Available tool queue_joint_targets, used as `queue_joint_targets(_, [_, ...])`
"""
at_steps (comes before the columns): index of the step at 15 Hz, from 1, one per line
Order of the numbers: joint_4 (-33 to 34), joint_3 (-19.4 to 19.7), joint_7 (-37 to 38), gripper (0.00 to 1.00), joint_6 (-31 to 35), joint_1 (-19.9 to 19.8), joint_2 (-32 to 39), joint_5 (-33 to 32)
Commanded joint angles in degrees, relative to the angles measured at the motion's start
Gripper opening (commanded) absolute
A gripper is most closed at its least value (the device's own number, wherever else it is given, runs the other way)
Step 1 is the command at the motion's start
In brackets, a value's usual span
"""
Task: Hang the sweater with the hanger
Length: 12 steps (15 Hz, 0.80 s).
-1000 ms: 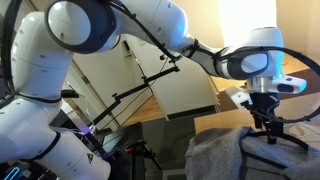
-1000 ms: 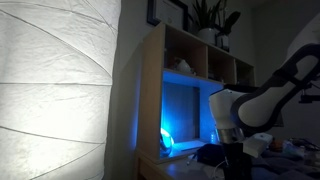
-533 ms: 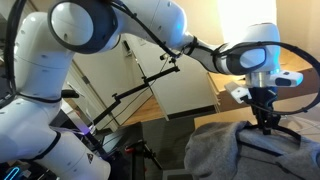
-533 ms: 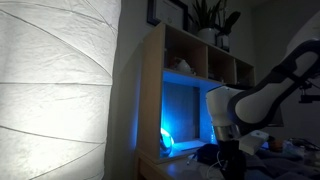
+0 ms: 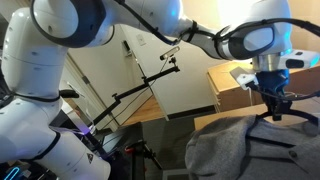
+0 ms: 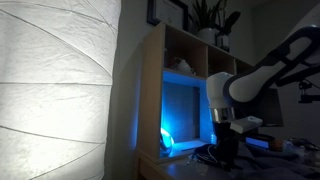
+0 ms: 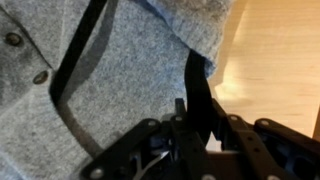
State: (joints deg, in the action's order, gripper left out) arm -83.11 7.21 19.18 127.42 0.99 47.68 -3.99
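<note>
The grey-blue sweater [image 5: 235,152] lies bunched low in an exterior view, and in the wrist view the sweater [image 7: 125,70] fills the left side and shows two buttons. A black hanger [image 7: 197,88] runs up out of the jaws, and another black arm of it crosses the knit diagonally. My gripper [image 7: 196,132] is shut on that black bar. In both exterior views the gripper [image 5: 272,108] [image 6: 226,148] hangs straight down over the sweater's top edge. Much of the hanger is in plain view.
A tan wooden cabinet [image 5: 232,88] stands behind the sweater. A black stand [image 5: 140,92] leans at centre. An open shelf lit blue [image 6: 185,110] carries a plant [image 6: 210,18], beside a large glowing lampshade [image 6: 60,90]. Pale wood [image 7: 275,60] shows right of the sweater.
The jaws went from open to shut around the hanger's black bar. The gripper then rose a little, drawing the sweater's upper edge up with it.
</note>
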Motion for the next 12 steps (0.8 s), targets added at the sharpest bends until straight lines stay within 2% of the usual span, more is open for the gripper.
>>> queue_joint_targets(1, [-2.59,-0.82,-1.98,0.08,1.44,-1.63,-5.56,2.37])
queue_joint_targets(8, [-3.19,-2.20,-2.86,0.07,2.84,-3.24,-8.32,6.27])
queue_joint_targets(12, [-4.73,-6.44,-10.13,0.07,5.71,-6.56,-9.92,12.87])
